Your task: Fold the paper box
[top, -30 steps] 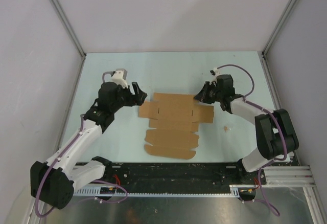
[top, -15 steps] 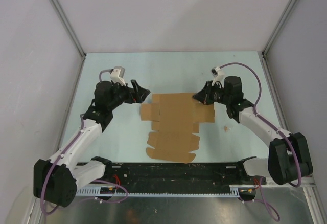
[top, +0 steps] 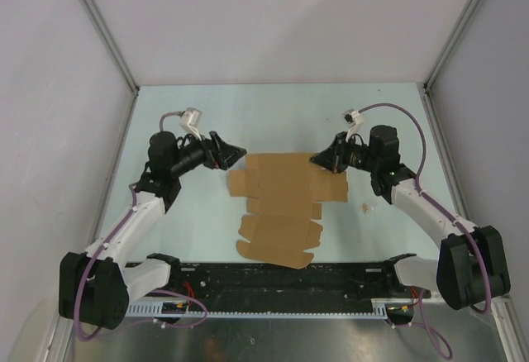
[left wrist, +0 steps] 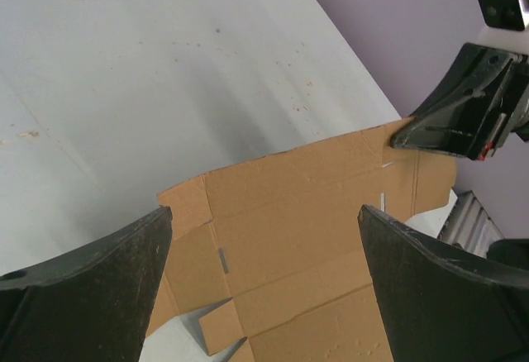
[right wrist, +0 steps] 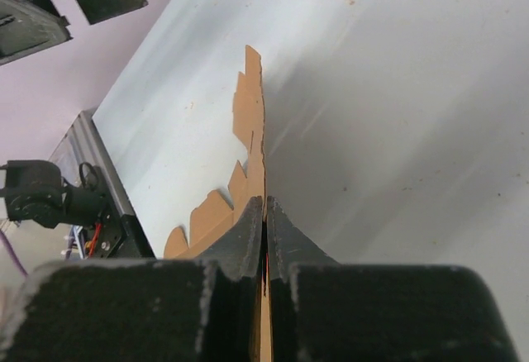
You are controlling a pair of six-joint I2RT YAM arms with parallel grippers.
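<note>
The left tool (top: pixel 231 153) is spread wide and holds nothing. Its fingers (left wrist: pixel 107 288) frame the far left corner of the paper box (top: pixel 281 201) without touching it. The right tool (top: pixel 319 160) is pressed together, pinching the far right corner of the paper box. In the right wrist view, the cardboard's edge runs straight into the slit between the fingers (right wrist: pixel 240 242).

The paper box is a flat brown cut-out sheet held up by its far edge above the middle of the worktop (top: pixel 273 114), somewhat nearer the near edge than the far one. Its row of panels runs roughly from the far edge toward the near edge. The widest part, with side flaps, is at the far end, and a rounded flap is closest to the arm bases. The pinched corner is lifted.

The left arm rises from the near left corner, runs up along the left edge, and bends at the wrist so that it points right. The right arm reaches from the near right corner, stretched low and pointing left. A small pale scrap (top: pixel 365 207) lies just right of the sheet.
</note>
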